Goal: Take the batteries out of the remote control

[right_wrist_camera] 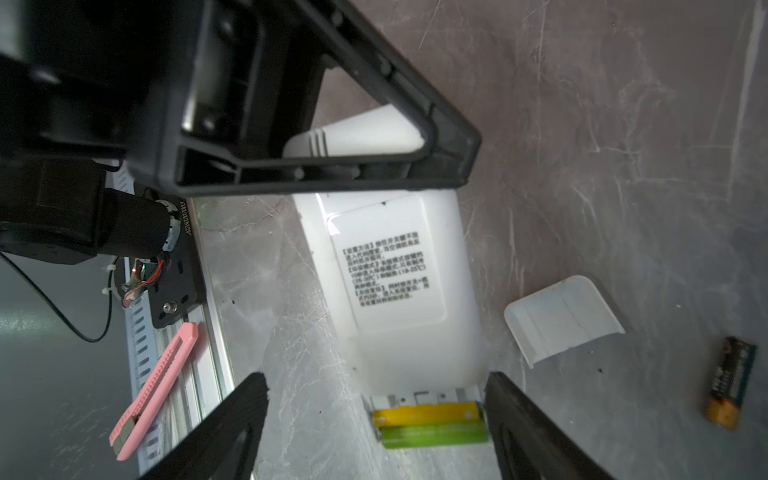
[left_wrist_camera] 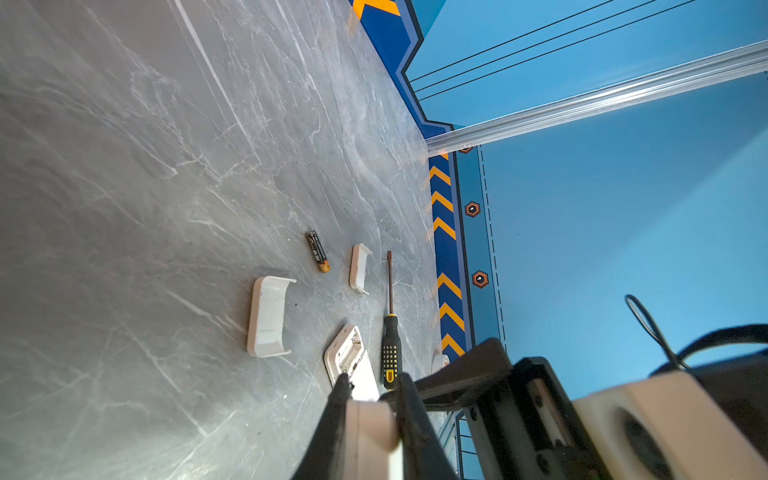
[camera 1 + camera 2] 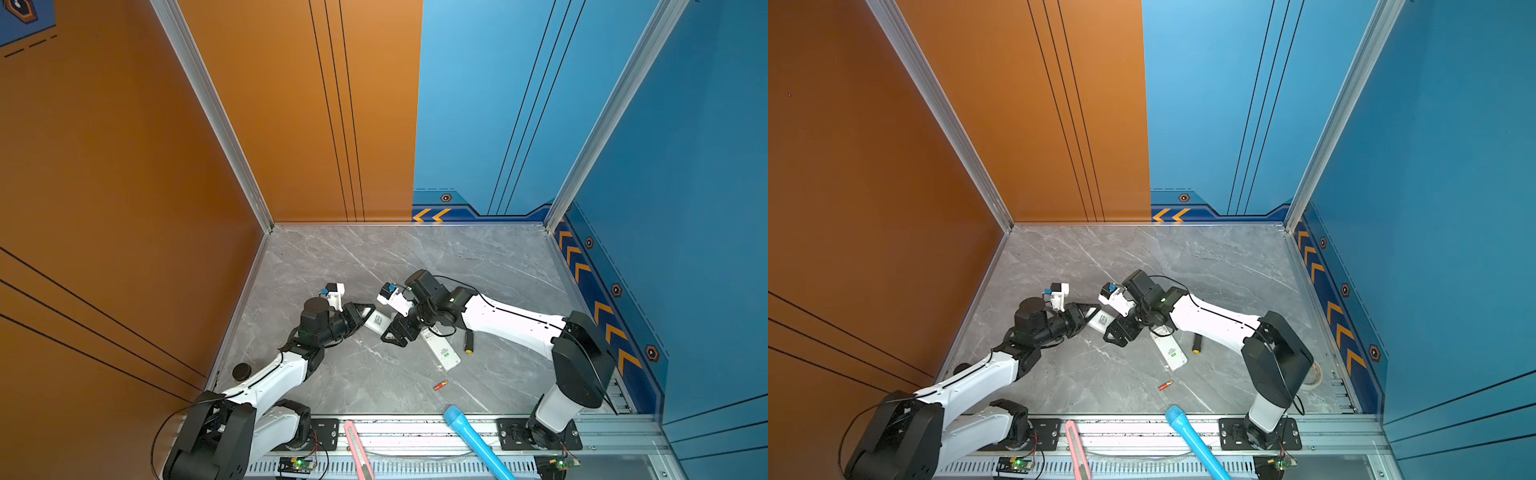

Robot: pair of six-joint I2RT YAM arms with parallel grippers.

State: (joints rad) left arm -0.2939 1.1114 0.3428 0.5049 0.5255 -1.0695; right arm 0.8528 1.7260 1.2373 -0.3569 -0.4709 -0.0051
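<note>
The yellow battery (image 1: 424, 412) and green battery (image 1: 434, 436) lie side by side in the remote's (image 1: 395, 270) open bay, between the right gripper's (image 1: 376, 377) released jaws. The left gripper (image 2: 372, 382) clenches the remote's far end. Best to centre on one cell, pinch lightly, and lift while the left grip holds firm.

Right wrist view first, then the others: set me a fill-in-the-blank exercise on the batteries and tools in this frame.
1. The held remote has ____ batteries in its open compartment: the yellow battery and the green battery.
2. The left tool is ____ on that remote.
3. The right tool has its jaws ____, either side of the compartment end.
4. The screwdriver has a black-and-____ handle.
Missing words: two; shut; open; yellow.
</note>
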